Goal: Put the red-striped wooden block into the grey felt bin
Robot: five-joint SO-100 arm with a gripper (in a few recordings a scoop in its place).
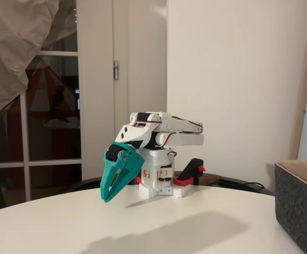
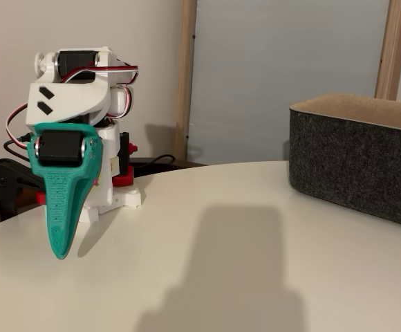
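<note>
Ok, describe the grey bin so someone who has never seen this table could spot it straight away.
Start at the round white table, with the white robot arm and its teal hand pointing down on the left in a fixed view. Look across to the right edge: the large dark grey felt bin stands there. Its straight fuzzy walls and tan inner lining set it apart.

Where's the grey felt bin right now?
The grey felt bin sits at the right edge of the white table in both fixed views, well apart from the folded arm's teal tool.
</note>
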